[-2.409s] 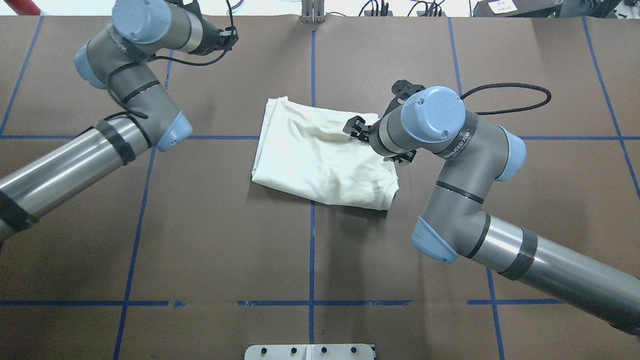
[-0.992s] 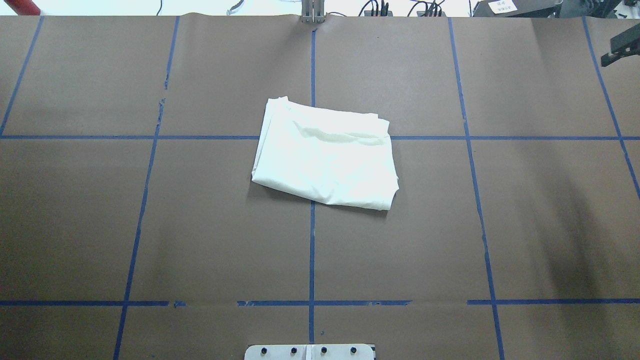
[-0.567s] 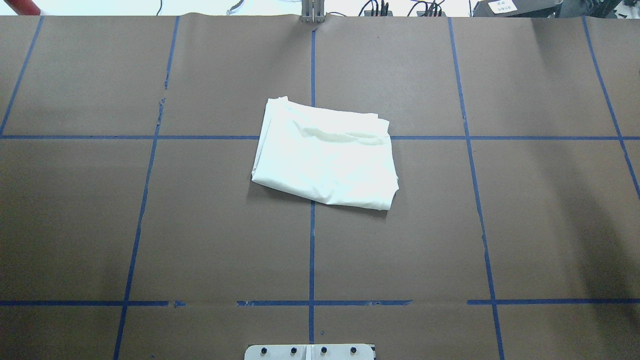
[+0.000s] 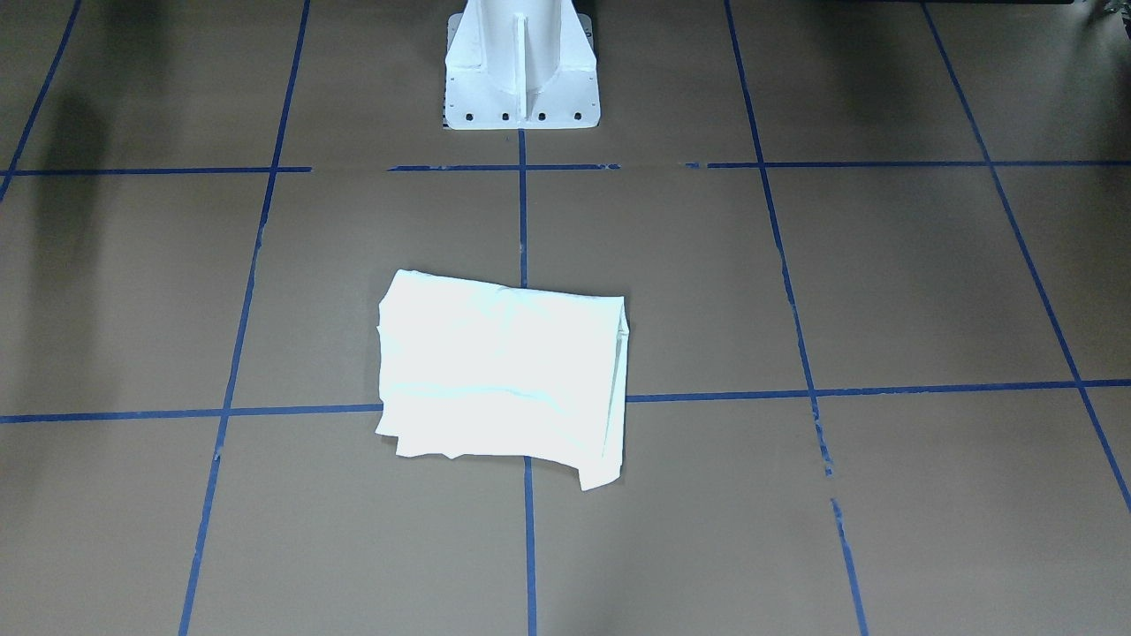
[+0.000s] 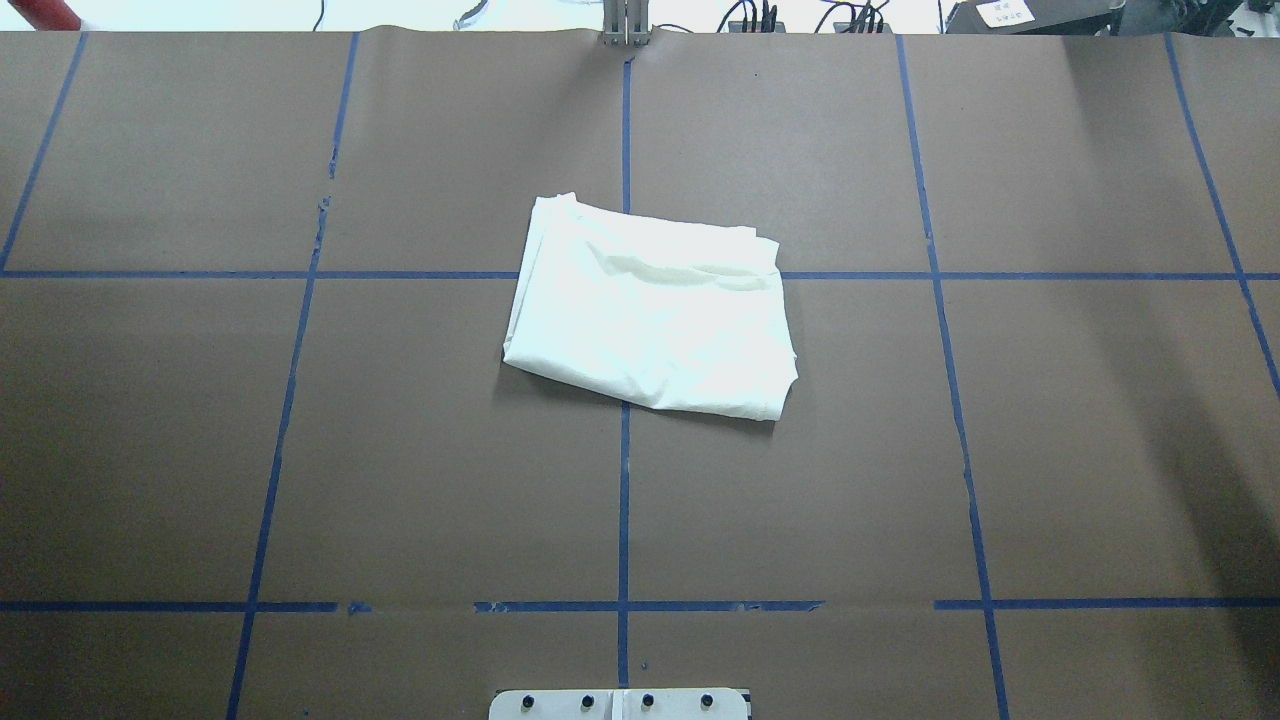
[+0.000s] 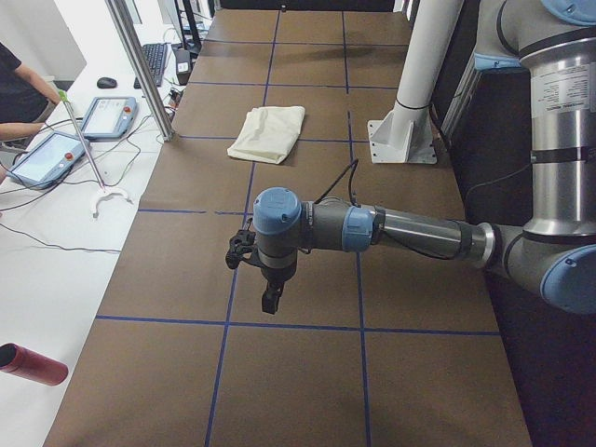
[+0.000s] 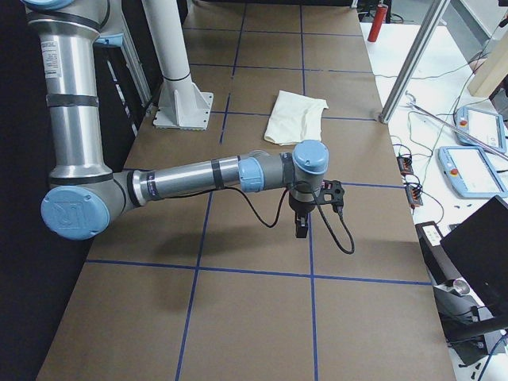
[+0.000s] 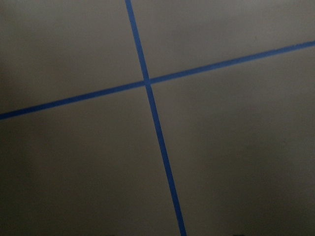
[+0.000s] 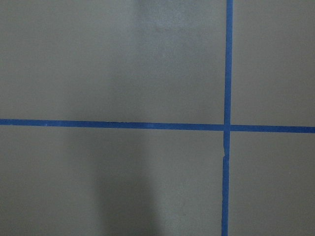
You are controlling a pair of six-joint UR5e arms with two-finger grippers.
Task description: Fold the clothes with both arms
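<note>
The cream-white T-shirt (image 5: 650, 320) lies folded into a rough rectangle at the table's middle, plain side up, with no print showing. It also shows in the front-facing view (image 4: 504, 375), the left view (image 6: 268, 132) and the right view (image 7: 295, 115). No gripper touches it. My left gripper (image 6: 270, 303) hangs over bare table far toward the table's left end. My right gripper (image 7: 302, 230) hangs over bare table far toward the right end. Both show only in the side views, so I cannot tell whether they are open or shut. The wrist views show only brown table and blue tape.
The white pedestal base (image 4: 521, 71) stands at the robot's edge of the table. Blue tape lines (image 5: 622, 500) grid the brown table. A side bench with tablets (image 6: 47, 154), a metal post (image 6: 140, 65) and a red bottle (image 6: 33, 365) lies beyond the far edge.
Both arms have left the overhead view; the right gripper, earlier at the shirt's right edge, has drawn away to the right. The shirt has lain still over the last second.
</note>
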